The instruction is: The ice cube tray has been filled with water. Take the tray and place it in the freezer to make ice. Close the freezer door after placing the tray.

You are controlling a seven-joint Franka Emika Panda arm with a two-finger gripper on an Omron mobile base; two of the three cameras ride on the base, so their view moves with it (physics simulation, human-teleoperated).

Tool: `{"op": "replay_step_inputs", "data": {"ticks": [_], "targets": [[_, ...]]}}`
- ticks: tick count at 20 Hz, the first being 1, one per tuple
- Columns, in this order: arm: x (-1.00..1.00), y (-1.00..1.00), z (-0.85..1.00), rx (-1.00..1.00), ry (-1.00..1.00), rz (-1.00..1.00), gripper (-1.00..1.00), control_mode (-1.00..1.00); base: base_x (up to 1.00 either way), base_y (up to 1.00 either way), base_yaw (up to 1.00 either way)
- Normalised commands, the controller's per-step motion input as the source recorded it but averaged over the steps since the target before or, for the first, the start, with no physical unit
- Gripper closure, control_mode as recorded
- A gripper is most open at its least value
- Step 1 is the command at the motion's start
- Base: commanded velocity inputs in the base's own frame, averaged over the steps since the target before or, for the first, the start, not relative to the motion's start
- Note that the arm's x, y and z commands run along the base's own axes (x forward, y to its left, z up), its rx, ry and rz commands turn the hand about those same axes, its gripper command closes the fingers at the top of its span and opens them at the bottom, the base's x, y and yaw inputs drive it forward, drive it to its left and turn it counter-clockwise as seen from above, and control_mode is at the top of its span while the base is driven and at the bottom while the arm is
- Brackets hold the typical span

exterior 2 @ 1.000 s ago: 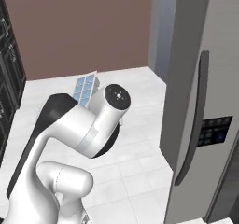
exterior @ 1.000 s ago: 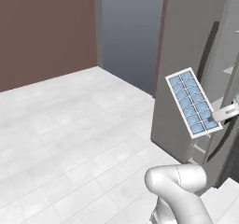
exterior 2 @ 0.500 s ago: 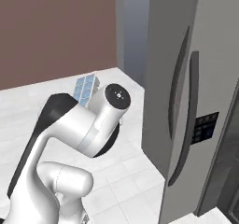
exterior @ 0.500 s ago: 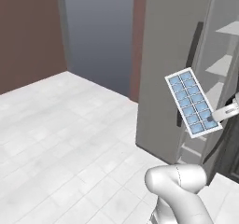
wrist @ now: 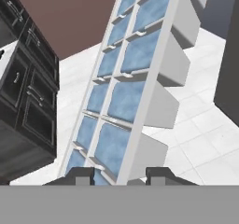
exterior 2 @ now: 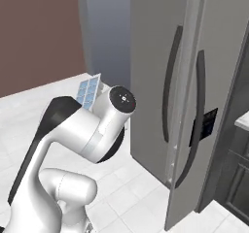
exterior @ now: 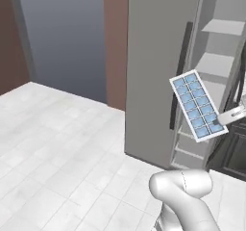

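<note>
The ice cube tray hangs tilted in the air, its pale-blue water cells facing the left base camera. My gripper is shut on the tray's lower right end. In the hand view the tray runs up and away from between my fingertips. The right base view has one corner of the tray peeking out behind my arm. The tall grey freezer stands just behind the tray, its white shelves exposed. The freezer door, with its black panel, stands swung open.
The plain grey door with its dark handle stays closed. Dark wood cabinets stand to the left in the hand view, and another dark cabinet sits low beside the freezer. White tiled floor stretches left, bounded by a brown wall.
The whole picture has shifted, so the base has moved: the freezer now looms larger and more central, with its shelves in sight. The tray stays held the same way.
</note>
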Motion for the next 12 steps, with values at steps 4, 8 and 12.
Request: {"op": "replay_step_inputs", "data": {"ticks": [4, 8, 12], "targets": [[0.00, 0.00, 0.00, 0.00, 0.00, 0.00, 1.00, 1.00, 0.00, 0.69, -0.37], [0.00, 0.00, 0.00, 0.00, 0.00, 0.00, 1.00, 1.00, 0.00, 0.72, -0.36], [0.00, 0.00, 0.00, 0.00, 0.00, 0.00, 1.00, 1.00, 0.00, 0.77, -0.35]]}}
